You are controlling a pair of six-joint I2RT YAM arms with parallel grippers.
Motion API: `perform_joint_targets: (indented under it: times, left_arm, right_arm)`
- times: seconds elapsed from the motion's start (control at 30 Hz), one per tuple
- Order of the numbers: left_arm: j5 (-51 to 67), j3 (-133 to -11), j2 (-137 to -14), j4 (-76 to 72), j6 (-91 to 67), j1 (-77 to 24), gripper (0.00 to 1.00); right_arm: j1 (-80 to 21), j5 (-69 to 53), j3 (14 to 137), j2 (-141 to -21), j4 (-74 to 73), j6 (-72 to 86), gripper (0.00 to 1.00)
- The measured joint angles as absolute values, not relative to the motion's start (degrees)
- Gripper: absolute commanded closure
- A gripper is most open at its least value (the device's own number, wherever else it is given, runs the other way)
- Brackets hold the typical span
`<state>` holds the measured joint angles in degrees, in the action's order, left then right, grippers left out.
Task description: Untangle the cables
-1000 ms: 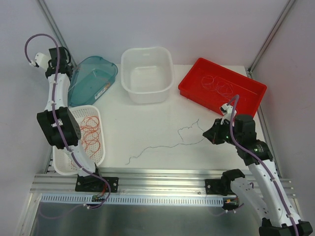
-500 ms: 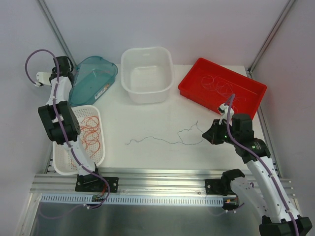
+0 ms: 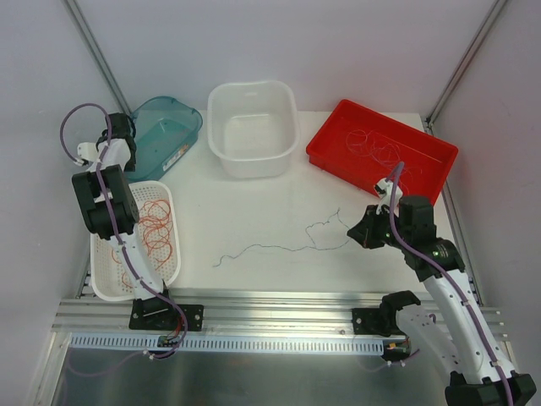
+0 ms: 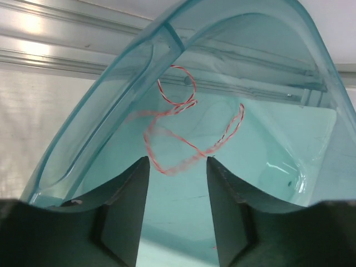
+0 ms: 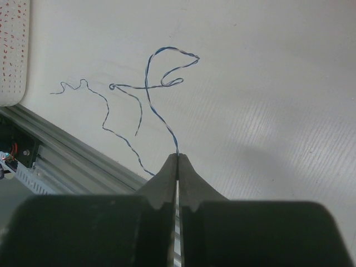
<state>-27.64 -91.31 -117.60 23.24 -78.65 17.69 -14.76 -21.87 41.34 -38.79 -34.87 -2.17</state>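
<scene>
Jaws: left gripper (image 4: 177,162) apart, empty | right gripper (image 5: 178,157) clamped on blue cable (image 5: 164,129) | likely limp, light; hold near ends

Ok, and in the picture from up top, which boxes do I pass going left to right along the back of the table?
teal bin → white tub → red tray

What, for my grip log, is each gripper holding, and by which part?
Right gripper: the thin dark cable, pinched partway along. Left gripper: nothing; jaws open, facing the teal tub.
</scene>
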Motion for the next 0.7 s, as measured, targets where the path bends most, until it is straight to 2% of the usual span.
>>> perform_joint_targets:
  times: [0.07, 0.2, 0.3, 0.47, 0.7]
  left_arm:
    - [-27.7, -91.3, -117.6, 23.2, -78.4, 17.7, 0.45]
    - [-27.4, -91.2, -116.4, 23.2, -77.0, 17.7, 0.15]
    - [-26.7, -91.1, -114.5, 23.2, -75.3, 17.7, 0.02]
    - [-22.7, -91.1, -109.1, 23.2, -69.8, 17.7, 0.01]
    - [-17.1, -87.9, -98.8, 22.7, -59.1, 17.6, 0.01]
  right_arm:
    - [-14.8, -21.9, 41.3, -38.6, -34.9, -2.2, 0.99]
    - [-14.8, -21.9, 41.3, -37.7, -34.9, -2.2, 0.99]
    - [-14.8, -21.9, 41.4, -36.7, -35.0, -2.2, 0.99]
    - [-14.8, -21.3, 43.0, -36.0, -36.4, -2.2, 0.99]
    - [-14.8, -18.5, 51.3, -37.4, -37.7, -2.0, 0.99]
